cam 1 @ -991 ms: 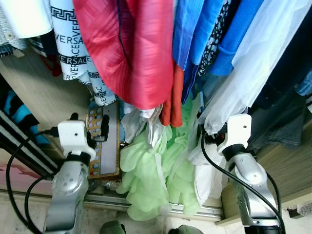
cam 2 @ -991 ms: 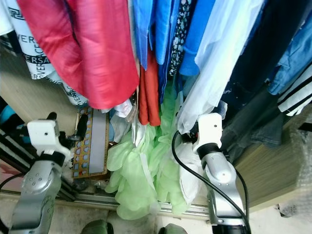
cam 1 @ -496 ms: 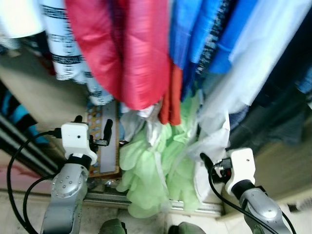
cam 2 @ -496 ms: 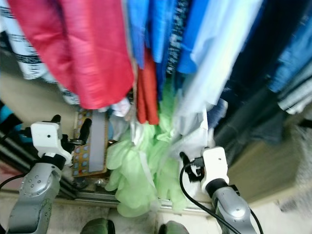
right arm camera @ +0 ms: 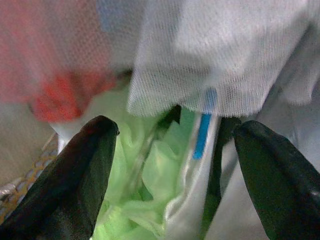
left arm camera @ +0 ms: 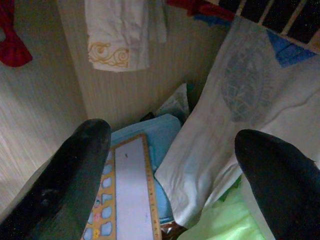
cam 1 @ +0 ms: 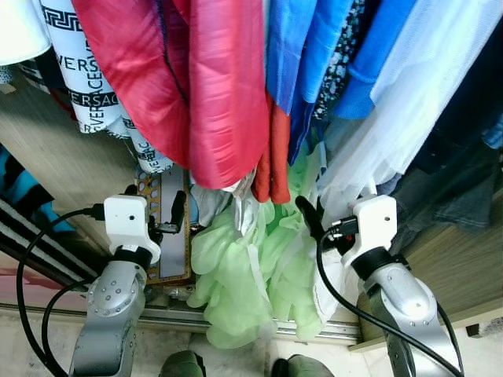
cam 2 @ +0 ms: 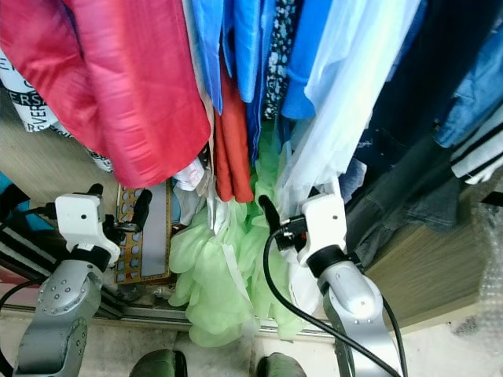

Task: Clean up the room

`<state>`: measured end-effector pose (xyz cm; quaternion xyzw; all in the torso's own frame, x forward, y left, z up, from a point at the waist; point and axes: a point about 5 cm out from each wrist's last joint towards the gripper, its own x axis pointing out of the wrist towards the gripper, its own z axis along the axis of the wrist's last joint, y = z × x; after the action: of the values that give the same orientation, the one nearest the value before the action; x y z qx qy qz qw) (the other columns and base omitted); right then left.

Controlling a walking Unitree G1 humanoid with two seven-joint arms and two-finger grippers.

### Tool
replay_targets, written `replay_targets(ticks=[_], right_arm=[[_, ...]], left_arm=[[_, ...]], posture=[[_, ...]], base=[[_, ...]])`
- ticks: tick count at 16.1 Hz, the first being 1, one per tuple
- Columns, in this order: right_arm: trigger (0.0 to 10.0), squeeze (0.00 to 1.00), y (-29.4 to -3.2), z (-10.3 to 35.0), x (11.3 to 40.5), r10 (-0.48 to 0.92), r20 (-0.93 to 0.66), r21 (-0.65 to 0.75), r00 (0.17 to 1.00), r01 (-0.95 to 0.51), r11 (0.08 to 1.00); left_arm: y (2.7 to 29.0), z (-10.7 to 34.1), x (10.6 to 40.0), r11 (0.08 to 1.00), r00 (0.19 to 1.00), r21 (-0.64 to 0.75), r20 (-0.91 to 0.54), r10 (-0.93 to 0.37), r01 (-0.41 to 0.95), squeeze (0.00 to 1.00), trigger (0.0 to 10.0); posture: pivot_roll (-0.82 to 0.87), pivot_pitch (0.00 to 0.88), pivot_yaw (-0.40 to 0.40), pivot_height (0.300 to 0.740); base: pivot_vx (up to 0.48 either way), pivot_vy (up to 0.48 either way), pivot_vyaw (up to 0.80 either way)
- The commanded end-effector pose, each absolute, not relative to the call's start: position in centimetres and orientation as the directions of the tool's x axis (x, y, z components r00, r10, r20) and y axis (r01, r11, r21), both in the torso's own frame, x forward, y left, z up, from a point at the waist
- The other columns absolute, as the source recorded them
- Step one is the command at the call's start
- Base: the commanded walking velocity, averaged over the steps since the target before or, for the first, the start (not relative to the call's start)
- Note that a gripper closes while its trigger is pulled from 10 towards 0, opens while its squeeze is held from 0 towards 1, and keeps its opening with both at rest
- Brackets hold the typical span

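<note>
Two grippers stood open: right gripper (right arm camera: 170,165) facing green fabric (right arm camera: 150,180) between its fingers, left gripper (left arm camera: 170,170) idle. Hanging white mesh (right arm camera: 220,55) could snag the fingers.

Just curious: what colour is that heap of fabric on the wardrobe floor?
Pale green fabric, clearest in the left eye view.

White hanging garment (cam 1: 86,86) with black Greek-key bands: printed lettering in black capitals, partly cut by folds, reading "VERS", "VERSAC" and "VERSA" on successive bands in the left eye view; in the right eye view the same garment (cam 2: 23,106) shows the fragment "VERS". Wooden-framed board (cam 1: 169,236) standing on the wardrobe floor below it: rows of small blue-backed tiles along its edges and ruler-like ticks on one side in the left wrist view (left arm camera: 127,200), none of them legible. No other text, label or number can be read.
</note>
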<state>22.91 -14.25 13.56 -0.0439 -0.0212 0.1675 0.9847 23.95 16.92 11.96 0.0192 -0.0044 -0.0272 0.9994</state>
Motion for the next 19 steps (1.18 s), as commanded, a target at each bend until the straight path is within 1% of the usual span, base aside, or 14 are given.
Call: replay_targets(ticks=[1,3,5,11,13,14,15,19], right_arm=[[10.0,0.00,-14.6,13.2,22.8,0.304,0.020,-0.098,0.952,-0.301,0.949],[10.0,0.00,-15.0,13.0,22.6,0.273,0.028,-0.134,0.962,-0.267,0.954],[10.0,0.00,-15.1,12.7,22.9,0.250,0.040,-0.139,0.967,-0.243,0.960],[10.0,0.00,-14.7,13.3,23.5,0.250,0.096,-0.149,0.963,-0.235,0.961],[10.0,0.00,-14.9,13.8,23.2,0.242,0.124,-0.144,0.962,-0.224,0.964],[10.0,0.00,-15.0,14.1,23.1,0.243,0.135,-0.143,0.961,-0.224,0.964],[10.0,0.00,-15.0,14.1,23.2,0.237,0.139,-0.139,0.961,-0.218,0.966],[10.0,0.00,-15.2,13.8,23.9,0.190,0.132,-0.095,0.973,-0.179,0.979]], left_arm=[[17.1,12.4,23.7,0.998,0.999,0.050,0.027,-0.041,0.039,0.00,10.0],[17.3,12.4,23.4,0.998,0.999,0.051,0.033,-0.030,0.028,0.00,10.0],[17.2,12.5,23.5,0.998,0.998,0.052,0.053,-0.025,0.022,0.00,10.0],[17.4,12.4,23.5,0.999,0.998,0.047,0.067,-0.010,0.007,0.00,10.0],[17.7,12.4,23.1,1.000,0.997,0.029,0.080,-0.010,0.008,0.00,10.0],[17.8,12.1,22.6,0.999,0.997,0.049,0.079,-0.013,0.009,0.00,10.0],[17.9,11.8,22.4,0.999,0.998,0.040,0.065,0.001,-0.004,0.00,10.0],[18.1,11.4,22.6,1.000,0.998,0.018,0.063,0.022,-0.023,0.00,10.0]], posture=[[0.01,0.104,-0.010,0.740],[0.01,0.104,-0.014,0.740],[0.01,0.098,-0.016,0.740],[0.01,0.091,-0.019,0.740],[0.02,0.089,-0.017,0.740],[0.02,0.088,-0.019,0.740],[0.02,0.086,-0.020,0.740],[0.02,0.073,-0.022,0.740]], base=[[0.000,0.000,0.00],[0.000,0.000,0.00],[0.000,0.000,0.00],[0.000,0.000,0.00],[0.000,0.000,0.00],[0.000,0.000,0.00],[0.000,0.000,0.00],[0.000,0.000,0.00]])
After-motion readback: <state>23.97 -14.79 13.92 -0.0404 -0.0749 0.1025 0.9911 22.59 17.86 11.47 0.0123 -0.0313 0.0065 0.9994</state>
